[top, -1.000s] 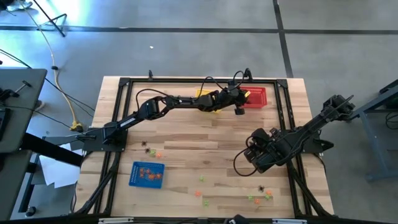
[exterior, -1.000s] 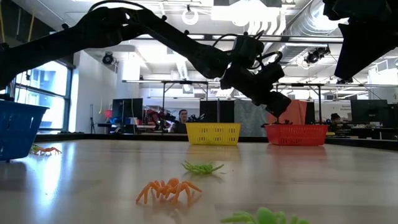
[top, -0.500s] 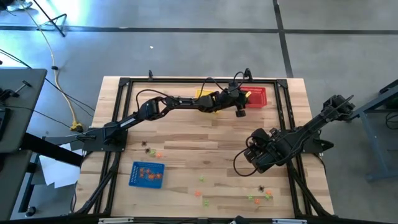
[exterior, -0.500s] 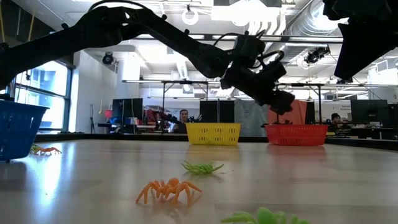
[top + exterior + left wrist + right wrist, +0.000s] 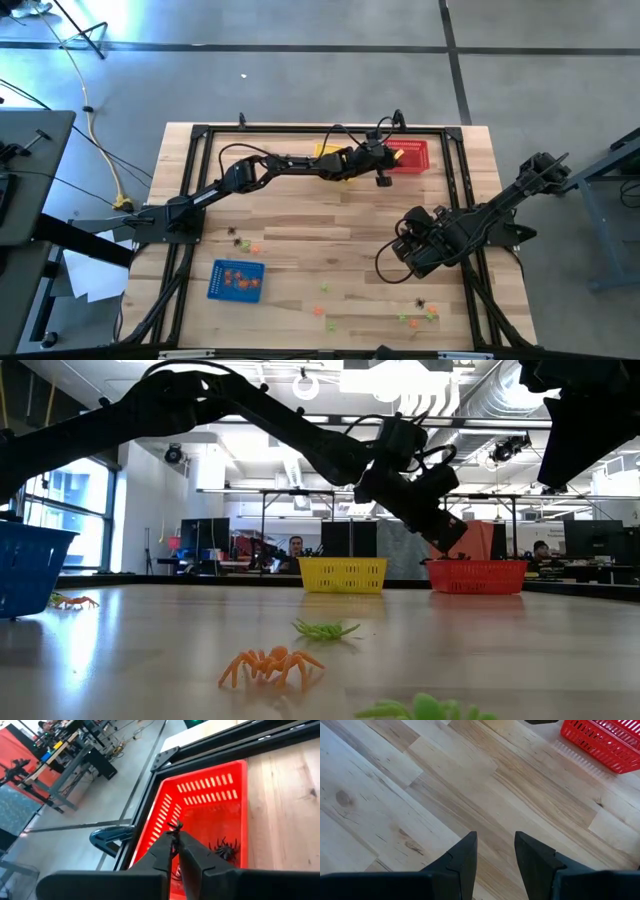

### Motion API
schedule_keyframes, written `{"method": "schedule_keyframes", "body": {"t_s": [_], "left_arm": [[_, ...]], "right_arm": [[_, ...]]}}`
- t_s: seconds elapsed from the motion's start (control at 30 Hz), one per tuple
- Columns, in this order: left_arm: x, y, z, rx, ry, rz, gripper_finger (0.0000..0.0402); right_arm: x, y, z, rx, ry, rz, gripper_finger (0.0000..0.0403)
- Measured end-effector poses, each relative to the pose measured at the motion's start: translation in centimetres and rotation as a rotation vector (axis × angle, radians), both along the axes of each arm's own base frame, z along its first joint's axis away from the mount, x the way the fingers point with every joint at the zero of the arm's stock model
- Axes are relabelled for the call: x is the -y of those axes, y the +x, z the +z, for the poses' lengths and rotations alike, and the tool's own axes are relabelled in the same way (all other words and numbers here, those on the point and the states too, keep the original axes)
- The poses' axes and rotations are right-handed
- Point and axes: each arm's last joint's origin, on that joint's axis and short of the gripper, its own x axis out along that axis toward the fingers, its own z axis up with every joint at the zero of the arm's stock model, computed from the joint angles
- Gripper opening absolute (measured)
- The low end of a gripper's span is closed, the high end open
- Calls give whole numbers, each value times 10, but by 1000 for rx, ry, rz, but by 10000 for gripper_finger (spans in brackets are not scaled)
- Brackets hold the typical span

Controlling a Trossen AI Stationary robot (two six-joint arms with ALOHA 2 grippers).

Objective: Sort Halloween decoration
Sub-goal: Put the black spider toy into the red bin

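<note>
Halloween spider (image 5: 175, 826), black, pinched in the left gripper (image 5: 176, 851) over the red basket (image 5: 235, 770), might snag when released.

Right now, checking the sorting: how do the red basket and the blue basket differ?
The red basket holds black spiders; the blue basket holds orange trinkets. From above, red sits at the table's top edge, blue at lower left. Both are mesh.

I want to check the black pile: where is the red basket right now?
In the high view, the red basket sits at the table's far edge, right of centre, beside the yellow basket; the left gripper hangs at its near-left corner.
</note>
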Motion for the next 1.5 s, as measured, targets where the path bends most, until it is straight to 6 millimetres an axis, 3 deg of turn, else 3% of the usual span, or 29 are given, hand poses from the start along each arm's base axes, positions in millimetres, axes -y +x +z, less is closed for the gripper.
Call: {"method": "schedule_keyframes", "body": {"t_s": [0.17, 0.37, 0.57, 0.73, 0.83, 1.03, 1.27, 1.5], "left_arm": [[-2, 1, 2, 28, 4, 0, 4], [-2, 3, 10, 157, -72, 8, 40], [-6, 2, 14, 259, -286, -46, 86], [-24, -3, 15, 388, -497, 44, 123], [-38, -7, 16, 493, -671, 111, 136], [-58, -13, 24, 640, -1054, 7, 142], [-66, -17, 26, 631, -1242, -68, 143], [-65, -17, 25, 600, -1279, -91, 143]], "right_arm": [[0, 0, 0, 0, 0, 0, 128], [0, 0, 0, 0, 0, 0, 128], [0, 0, 0, 0, 1, 0, 128], [0, 0, 0, 5, 3, 0, 128], [-1, 1, 0, 12, 9, 0, 128], [-1, 2, 0, 20, 14, 0, 128], [-1, 2, 0, 23, 16, 0, 128], [-2, 2, 0, 23, 16, 0, 128]]}}
